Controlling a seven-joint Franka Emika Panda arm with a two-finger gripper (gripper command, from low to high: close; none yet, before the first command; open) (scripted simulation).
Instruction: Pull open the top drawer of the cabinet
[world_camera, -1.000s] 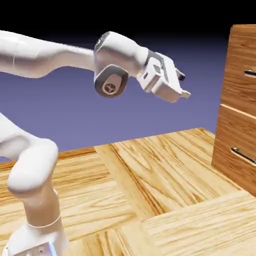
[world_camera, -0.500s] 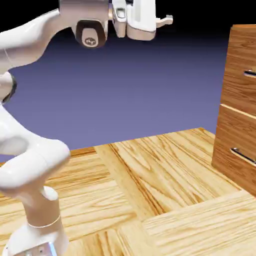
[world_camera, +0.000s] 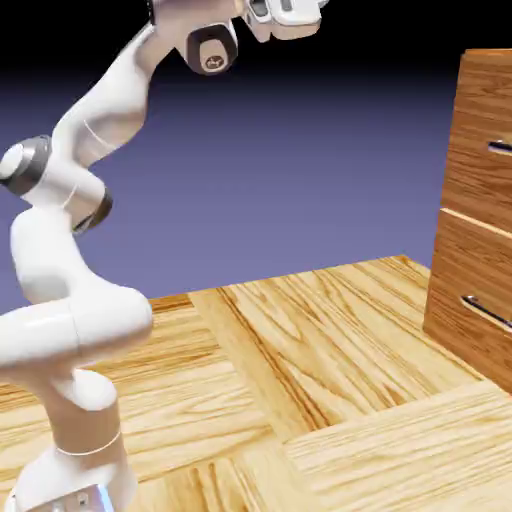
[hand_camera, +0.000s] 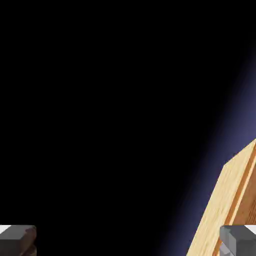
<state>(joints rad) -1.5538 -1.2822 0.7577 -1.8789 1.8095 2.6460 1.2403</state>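
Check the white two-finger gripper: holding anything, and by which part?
Nothing held; the white two-finger gripper is open, with only dark background between its fingertips.

Apparently a simulated room: wood-patterned floor (world_camera: 330, 360), plain blue-violet backdrop (world_camera: 290, 180).

Exterior view: white arm (world_camera: 105, 320) rises at the exterior view's left, its gripper (world_camera: 322, 5) at the top edge (fingers mostly cut off by the frame), well apart from the cabinet (world_camera: 445, 270). Cabinet stands at the exterior view's right, partly out of frame. Top drawer (world_camera: 485, 150) closed, bar handle (world_camera: 502, 147) in part visible; lower drawer (world_camera: 470, 285) likewise closed, below it. Pale wood floor (world_camera: 300, 350) beneath.
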